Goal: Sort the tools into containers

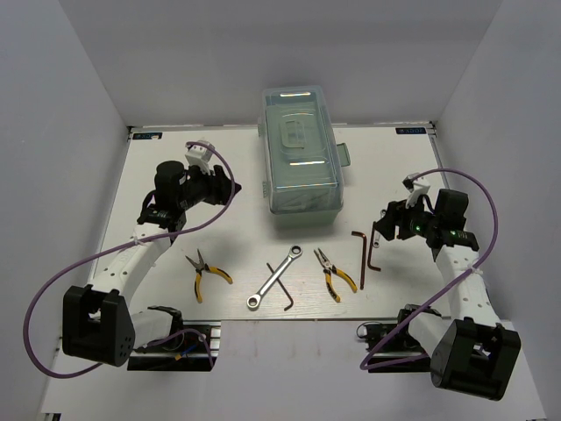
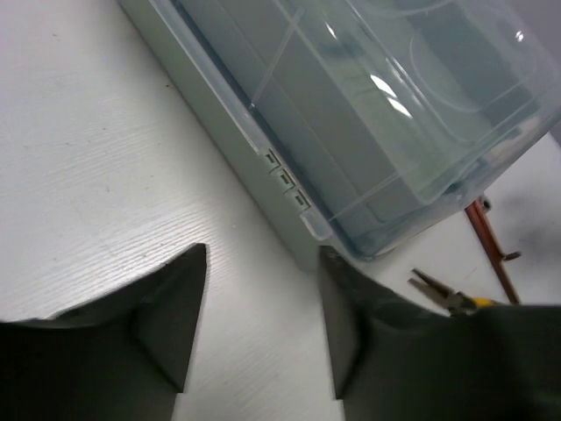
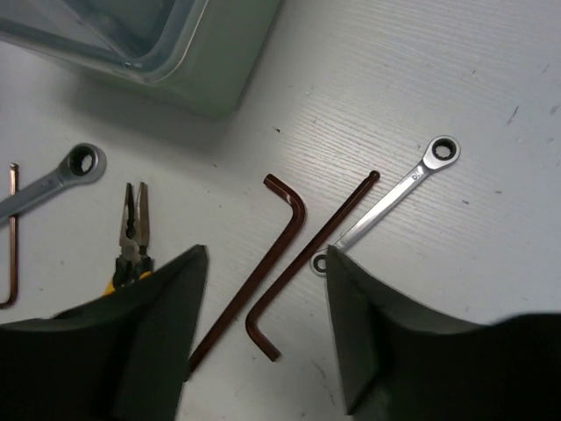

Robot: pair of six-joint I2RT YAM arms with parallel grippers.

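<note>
Looking down from above, we see the mint-green toolbox (image 1: 302, 217) standing at the far middle of the table (image 1: 237, 237), its clear lid (image 1: 298, 105) closed. All the tools lie outside it, in a row on the near side. From the left there are yellow-handled pliers (image 1: 206, 274), the silver ratchet wrench (image 1: 276, 276) crossed by a dark hex key (image 1: 284, 288), a second pair of pliers (image 1: 335, 274), and two more hex keys (image 1: 366, 253) on the right. Our left gripper (image 2: 261, 263) is held over bare table near the toolbox's left side, its fingers apart with nothing between them. Our right gripper (image 3: 263, 263) hangs over the two right-hand hex keys, fingers likewise spread and holding nothing. In its wrist view a small silver wrench (image 3: 386, 202) lies just beside those keys, and a corner of the toolbox shows beyond them
</note>
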